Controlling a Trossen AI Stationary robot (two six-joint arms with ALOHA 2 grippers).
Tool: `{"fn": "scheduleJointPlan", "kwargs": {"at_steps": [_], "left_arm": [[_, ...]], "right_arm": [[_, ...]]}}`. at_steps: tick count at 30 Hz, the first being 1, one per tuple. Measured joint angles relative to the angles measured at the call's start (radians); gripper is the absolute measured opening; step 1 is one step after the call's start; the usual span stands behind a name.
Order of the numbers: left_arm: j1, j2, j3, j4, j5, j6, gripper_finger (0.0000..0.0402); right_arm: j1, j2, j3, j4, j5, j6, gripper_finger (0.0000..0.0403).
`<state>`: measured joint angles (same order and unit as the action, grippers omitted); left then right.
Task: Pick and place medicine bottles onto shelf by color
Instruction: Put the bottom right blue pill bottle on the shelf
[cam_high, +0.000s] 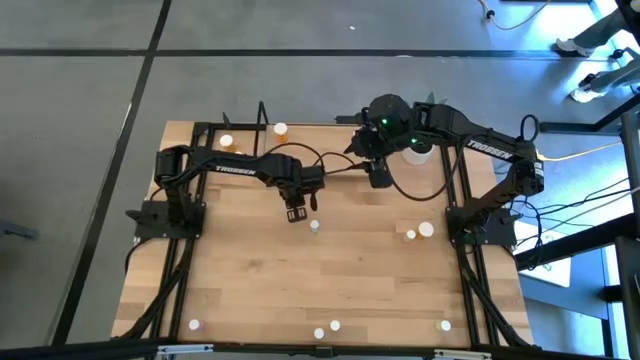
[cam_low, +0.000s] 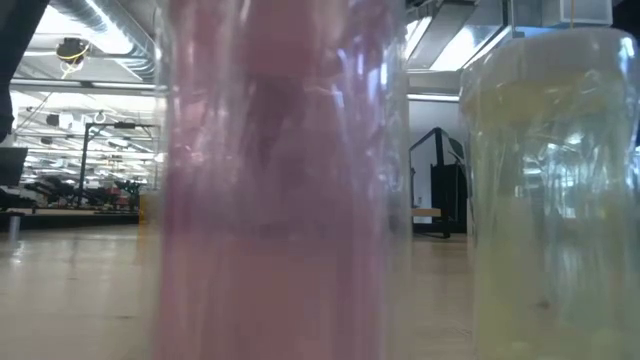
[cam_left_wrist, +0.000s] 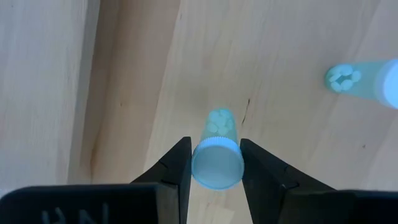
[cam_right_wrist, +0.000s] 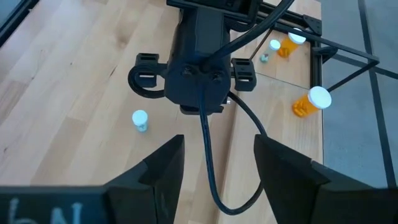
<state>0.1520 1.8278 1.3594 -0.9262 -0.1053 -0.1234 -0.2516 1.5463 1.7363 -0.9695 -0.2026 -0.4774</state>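
The left gripper (cam_left_wrist: 214, 163) is pinching a small bottle (cam_left_wrist: 217, 155) between its two dark fingers (cam_left_wrist: 172, 168). The bottle has a round cap and a see-through body with little pills inside, and the gripper points down over the middle of the wooden table (cam_high: 350, 280). Another small bottle (cam_left_wrist: 364, 79) is on the wood near it, seen from above.

The right gripper (cam_right_wrist: 214, 163) hangs a little behind, near the back of the table. Its fingers are spread apart and nothing is between them. It looks across at the left arm and its black cable (cam_right_wrist: 208, 162).

Two orange bottles (cam_right_wrist: 309, 101) with white caps stand at the far back edge, by thin black metal bars (cam_right_wrist: 339, 59). More tiny bottles are dotted about: two on the right side (cam_high: 420, 232) and a few along the front edge (cam_high: 326, 328).

The table top is light wood with a black frame around it. The floor (cam_high: 80, 100) around it is grey.

From table height, a pink bottle (cam_low: 280, 180) and a pale yellowish bottle (cam_low: 550, 190) stand very close and fill the view. Behind them is a big bright room with ceiling lights.
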Motion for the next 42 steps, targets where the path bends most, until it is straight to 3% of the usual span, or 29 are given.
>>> {"fn": "scheduleJointPlan", "kwargs": {"at_steps": [25, 31, 42], "left_arm": [[-0.022, 0.040, 0.005, -0.025, 0.010, -0.033, 0.0100], [0.017, 0.034, 0.144, -0.216, 0.011, -0.027, 0.0100], [0.128, 0.034, 0.369, -0.299, -0.068, 0.079, 0.0100]], "right_arm": [[0.000, 0.000, 0.000, 0.010, 0.000, -0.002, 0.0195], [0.000, 0.000, 0.000, 0.010, 0.001, -0.002, 0.0195], [0.000, 0.000, 0.000, 0.010, 0.001, -0.002, 0.0195]]}}
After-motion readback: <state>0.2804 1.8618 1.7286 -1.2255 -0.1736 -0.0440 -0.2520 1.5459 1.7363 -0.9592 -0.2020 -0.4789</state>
